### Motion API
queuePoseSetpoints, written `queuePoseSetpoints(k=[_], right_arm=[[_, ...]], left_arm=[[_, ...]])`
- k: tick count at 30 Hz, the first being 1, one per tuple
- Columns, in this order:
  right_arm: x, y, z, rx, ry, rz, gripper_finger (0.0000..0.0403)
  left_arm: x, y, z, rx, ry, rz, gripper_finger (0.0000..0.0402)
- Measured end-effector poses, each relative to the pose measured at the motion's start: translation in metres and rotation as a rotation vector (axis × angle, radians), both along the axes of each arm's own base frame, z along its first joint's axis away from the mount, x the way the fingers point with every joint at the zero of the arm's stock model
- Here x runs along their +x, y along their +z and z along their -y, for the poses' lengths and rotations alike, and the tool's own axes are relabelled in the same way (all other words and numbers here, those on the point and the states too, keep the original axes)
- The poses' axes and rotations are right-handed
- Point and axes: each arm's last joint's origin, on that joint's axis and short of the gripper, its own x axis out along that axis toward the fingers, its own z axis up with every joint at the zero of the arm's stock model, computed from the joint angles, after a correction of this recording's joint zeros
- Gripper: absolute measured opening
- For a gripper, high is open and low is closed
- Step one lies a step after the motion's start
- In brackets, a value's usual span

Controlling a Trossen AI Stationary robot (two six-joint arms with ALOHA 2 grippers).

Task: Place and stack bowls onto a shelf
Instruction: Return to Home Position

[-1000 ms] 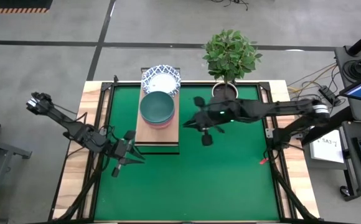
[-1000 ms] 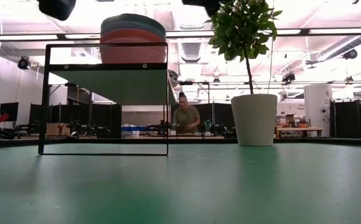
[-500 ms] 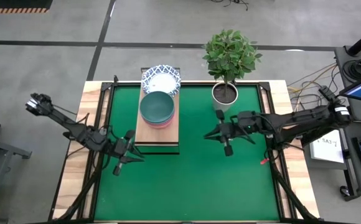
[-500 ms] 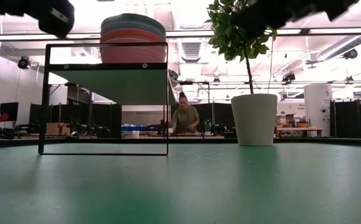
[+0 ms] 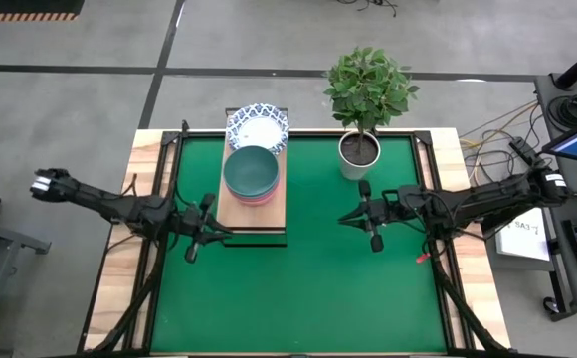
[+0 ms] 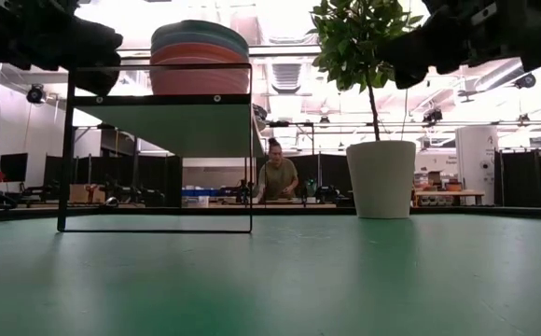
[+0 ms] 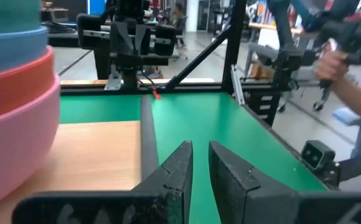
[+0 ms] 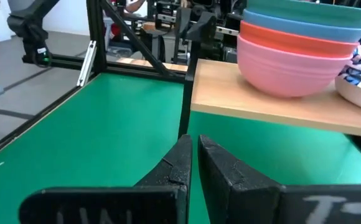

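The shelf [image 5: 252, 209], a light-wood board on a black frame, stands on the left half of the green mat. At its middle sits a stack of bowls [image 5: 251, 174], teal on top, then blue, red and pink [image 8: 289, 65]. White bowls with blue patterned rims [image 5: 258, 127] are stacked at its far end. My left gripper [image 7: 200, 155] hovers level at the shelf's near left corner [image 5: 224, 229], pointing right, shut and empty. My right gripper [image 8: 195, 146] hovers over the mat to the right of the shelf [image 5: 345, 220], pointing left at it, shut and empty.
A leafy plant in a white pot [image 5: 358, 149] stands on the mat's far edge, just right of the shelf. A small red thing [image 5: 420, 257] lies by the table's right rail. Bare green mat [image 5: 298, 298] fills the near half. A person [image 6: 275, 175] works in the room behind.
My right gripper has drawn away from the shelf toward the table's right edge and sunk lower, tipping toward level. My left gripper has gone a little toward the far edge and down, ending at the shelf's near corner. Both stayed shut. The bowls have not moved.
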Motion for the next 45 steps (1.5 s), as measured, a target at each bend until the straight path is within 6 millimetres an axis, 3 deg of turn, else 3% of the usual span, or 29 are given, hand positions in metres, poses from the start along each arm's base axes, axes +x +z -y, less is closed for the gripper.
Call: queuePoseSetpoints(k=[8, 13, 18, 23, 30, 38, 45], right_arm=[[-0.006, -0.008, 0.002, 0.009, -0.018, 0.022, 0.0018], [-0.006, -0.009, 0.002, 0.007, -0.019, 0.02, 0.0018], [-0.007, -0.01, 0.002, 0.004, -0.019, 0.017, 0.0018], [-0.007, -0.011, 0.002, 0.0, -0.019, 0.014, 0.0018], [-0.007, -0.011, 0.002, 0.014, -0.02, 0.006, 0.0018], [-0.006, -0.012, 0.002, 0.01, -0.019, 0.001, 0.0018], [-0.006, -0.019, 0.002, -0.003, -0.007, -0.016, 0.0018]], left_arm=[[-0.009, -0.002, -0.005, -0.081, -0.098, 0.011, 0.0036], [-0.015, -0.017, -0.005, -0.142, -0.101, -0.15, 0.0036], [-0.021, -0.024, -0.003, -0.213, -0.192, -0.2, 0.0036], [-0.026, -0.025, -0.003, -0.231, -0.242, -0.164, 0.0036], [-0.037, -0.016, 0.001, -0.29, -0.5, -0.05, 0.0036], [-0.048, -0.04, -0.005, -0.27, -0.35, -0.26, 0.0015], [-0.051, -0.04, -0.006, -0.241, -0.322, -0.243, 0.0001]])
